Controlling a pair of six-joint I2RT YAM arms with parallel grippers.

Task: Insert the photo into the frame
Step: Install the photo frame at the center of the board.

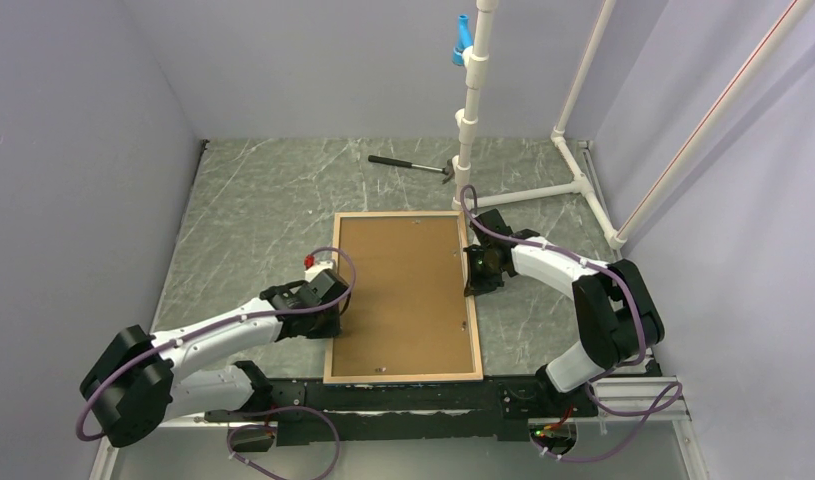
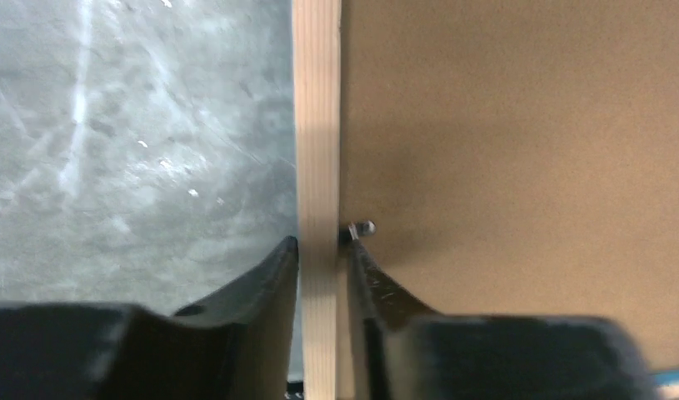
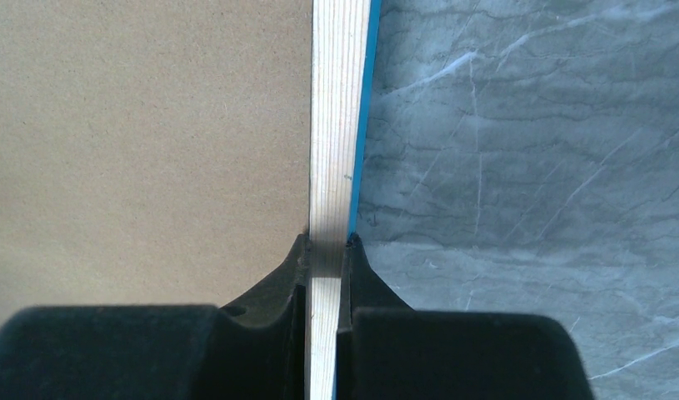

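The frame (image 1: 403,378) lies flat with its light wood back up, and a brown backing board (image 1: 403,295) fills it. The photo is hidden. My left gripper (image 1: 335,305) is opening around the frame's left rail (image 2: 317,125); in the left wrist view the gripper (image 2: 319,242) has one finger on each side of the rail, beside a small metal tab (image 2: 365,227). My right gripper (image 1: 473,268) is shut on the right rail (image 3: 336,125); in the right wrist view the gripper (image 3: 326,242) pinches the rail, whose turquoise edge (image 3: 365,125) shows on the outer side.
A hammer (image 1: 411,165) lies on the marble-patterned table (image 1: 253,210) behind the frame. A white pipe stand (image 1: 473,110) rises at the back right, and its base pipes (image 1: 583,185) run along the table to the right wall. Grey walls close in both sides.
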